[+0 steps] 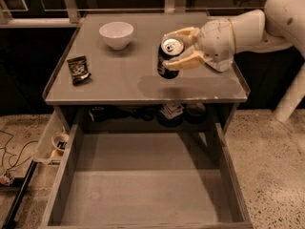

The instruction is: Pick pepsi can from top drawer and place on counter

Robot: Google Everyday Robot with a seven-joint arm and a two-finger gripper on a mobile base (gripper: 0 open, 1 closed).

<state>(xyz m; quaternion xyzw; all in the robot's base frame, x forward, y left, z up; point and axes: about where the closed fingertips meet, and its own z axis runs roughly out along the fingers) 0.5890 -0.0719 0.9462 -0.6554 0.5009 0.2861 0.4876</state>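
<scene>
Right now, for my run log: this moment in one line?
gripper: over counter, shut on pepsi can | top drawer: open

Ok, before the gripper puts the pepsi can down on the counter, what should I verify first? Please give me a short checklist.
1. Grasp: the gripper, above the right half of the counter, has its jaws shut on either side of the pepsi can: ok.
2. Can is over the counter, not over the open top drawer: ok.
3. Landing spot below the can is bare; the white bowl and the dark packet lie apart to the left: ok.
4. Can is away from the counter's front edge: ok.
5. Can base touching the counter: cannot tell.
</scene>
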